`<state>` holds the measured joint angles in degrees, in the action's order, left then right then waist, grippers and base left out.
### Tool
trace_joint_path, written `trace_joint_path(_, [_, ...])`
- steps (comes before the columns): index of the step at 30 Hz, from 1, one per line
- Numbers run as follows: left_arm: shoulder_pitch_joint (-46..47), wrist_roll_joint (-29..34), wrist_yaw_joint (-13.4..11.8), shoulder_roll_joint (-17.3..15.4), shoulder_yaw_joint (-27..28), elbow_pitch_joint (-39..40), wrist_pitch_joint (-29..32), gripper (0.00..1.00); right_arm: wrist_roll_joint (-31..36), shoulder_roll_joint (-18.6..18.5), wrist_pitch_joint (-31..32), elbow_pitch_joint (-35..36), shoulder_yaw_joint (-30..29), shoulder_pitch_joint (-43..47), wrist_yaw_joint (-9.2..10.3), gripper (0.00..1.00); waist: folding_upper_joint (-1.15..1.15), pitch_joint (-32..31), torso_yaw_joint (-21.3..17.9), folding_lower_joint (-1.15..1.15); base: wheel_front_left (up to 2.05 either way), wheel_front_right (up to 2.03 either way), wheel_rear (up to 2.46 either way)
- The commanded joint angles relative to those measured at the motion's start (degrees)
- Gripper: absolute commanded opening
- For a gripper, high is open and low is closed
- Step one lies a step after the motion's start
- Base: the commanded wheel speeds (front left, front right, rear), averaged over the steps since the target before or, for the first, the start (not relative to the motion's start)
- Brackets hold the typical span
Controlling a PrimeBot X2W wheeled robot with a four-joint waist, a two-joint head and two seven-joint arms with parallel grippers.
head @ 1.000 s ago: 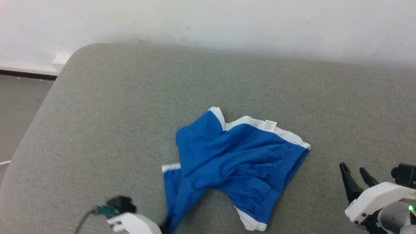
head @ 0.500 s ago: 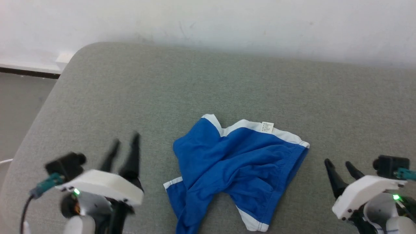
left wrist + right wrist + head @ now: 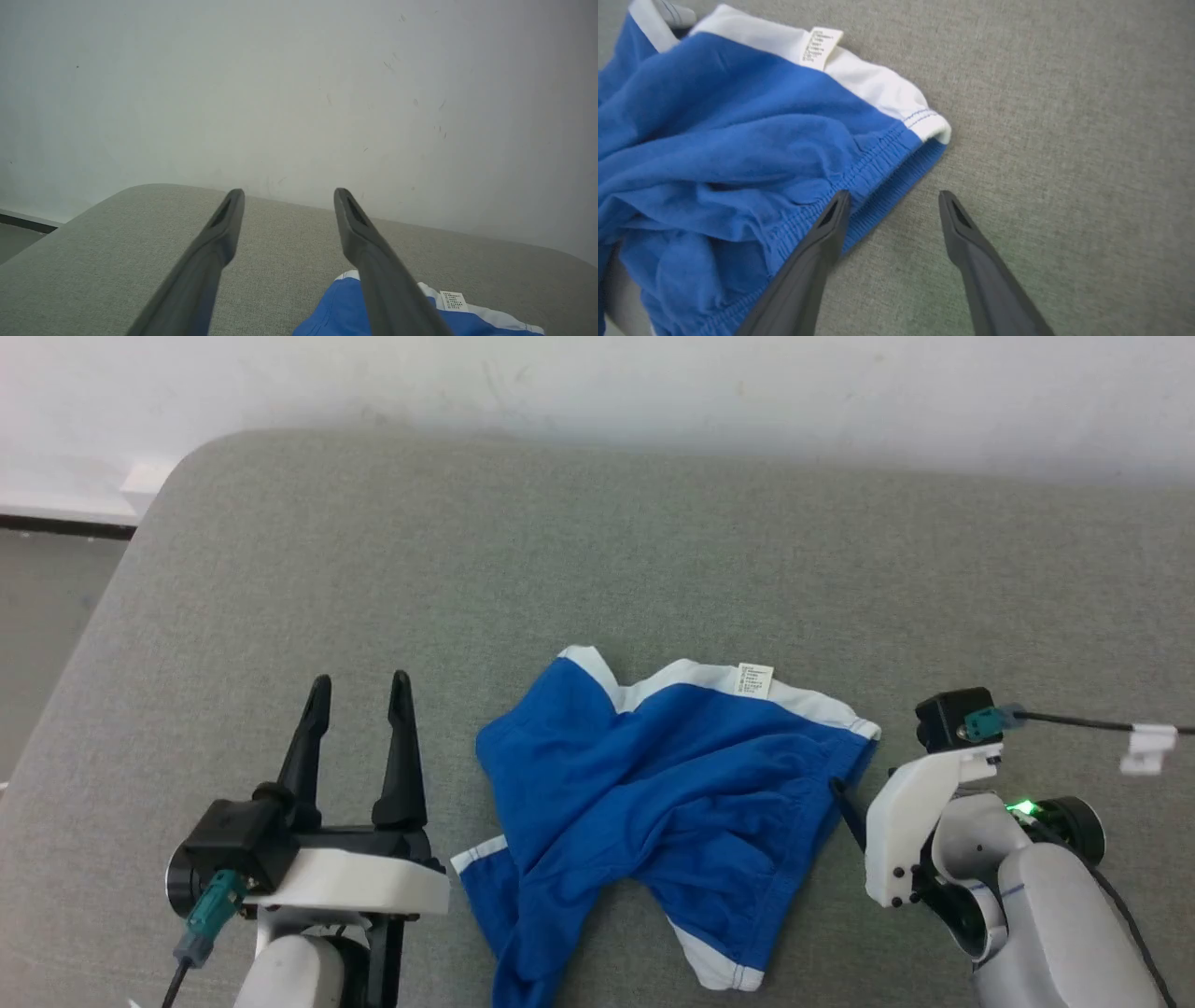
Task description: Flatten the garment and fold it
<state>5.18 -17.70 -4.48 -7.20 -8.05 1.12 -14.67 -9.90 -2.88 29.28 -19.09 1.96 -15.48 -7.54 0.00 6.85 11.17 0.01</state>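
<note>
The garment [image 3: 653,793] is a pair of bright blue shorts with white trim, lying crumpled on the grey cushion [image 3: 653,551]. Its white side stripe and small label [image 3: 754,679] face the far side. My left gripper [image 3: 359,683] stands open just left of the garment, fingers pointing away, nothing between them. In the left wrist view the left gripper [image 3: 288,196] hangs above the cushion, with a blue corner of the garment [image 3: 327,312] at the bottom. My right gripper [image 3: 893,198] is open at the garment's [image 3: 738,140] right edge, one fingertip over the elastic waistband and the other over bare cushion.
A white wall [image 3: 597,383] rises behind the cushion. The cushion's rounded left edge drops to the floor [image 3: 37,616]. A dark cable [image 3: 1074,721] runs from the right wrist towards the right.
My left gripper let go of the garment's near-left part, opened and moved up to the garment's left. My right gripper moved in to the garment's right edge. The camera shifted slightly.
</note>
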Motion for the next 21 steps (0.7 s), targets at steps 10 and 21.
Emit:
trace_joint_path(10, [0.80, 1.39, 2.22, 2.80, 1.71, -0.34, -0.31, 1.00, 2.37, 0.01, 1.26, -11.76, 0.47, -5.18, 0.05, 1.00, 0.00, 2.52, 2.01, -0.01, 0.00, 0.00, 0.00])
trace_joint_path(21, [-0.17, 1.64, 3.73, 3.71, 3.48, -2.49, -0.32, 1.00, -4.44, -3.37, 0.13, -7.90, -2.92, -2.34, 0.05, 0.00, 0.00, 0.51, 0.33, -0.01, 0.00, 0.00, 0.00])
